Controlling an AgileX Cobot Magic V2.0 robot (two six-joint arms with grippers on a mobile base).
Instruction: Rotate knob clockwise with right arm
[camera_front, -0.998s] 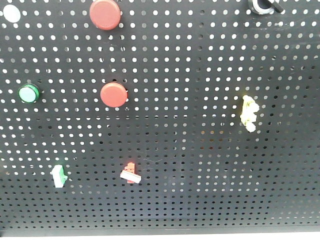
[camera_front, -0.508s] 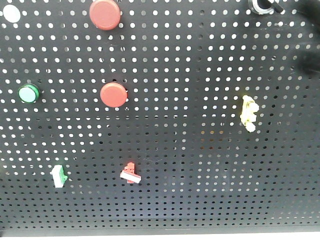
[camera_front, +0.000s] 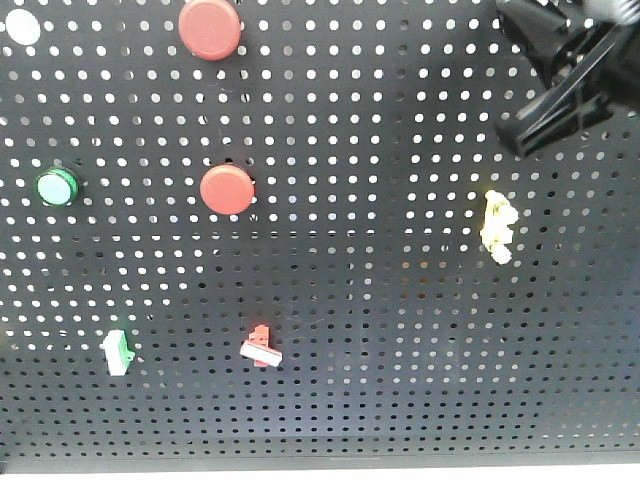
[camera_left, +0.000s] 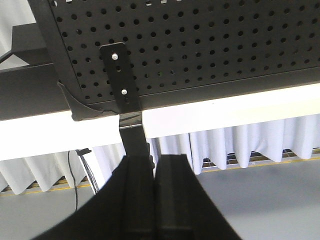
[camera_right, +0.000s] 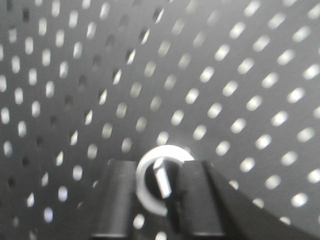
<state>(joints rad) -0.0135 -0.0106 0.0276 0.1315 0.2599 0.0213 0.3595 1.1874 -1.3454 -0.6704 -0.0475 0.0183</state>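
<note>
Found the knob (camera_right: 162, 182) between the spread fingers of the right gripper (camera_right: 155, 165), one finger on either side of its silver collar; could not tell contact. Placed the right arm (camera_front: 565, 80) at the pegboard's (camera_front: 400, 330) top right corner, with bare perforated panel leftward and below. Saw the left gripper (camera_left: 155, 160) pressed together under the board's bottom edge, beside a bracket (camera_left: 121, 75).

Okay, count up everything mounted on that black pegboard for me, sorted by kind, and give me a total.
Red push buttons: 2
Green button: 1
White round cap: 1
Small plastic clips, yellow, green-and-white, red-and-white: 3
Silver-collared knob, seen from the right wrist: 1
Total: 8
</note>
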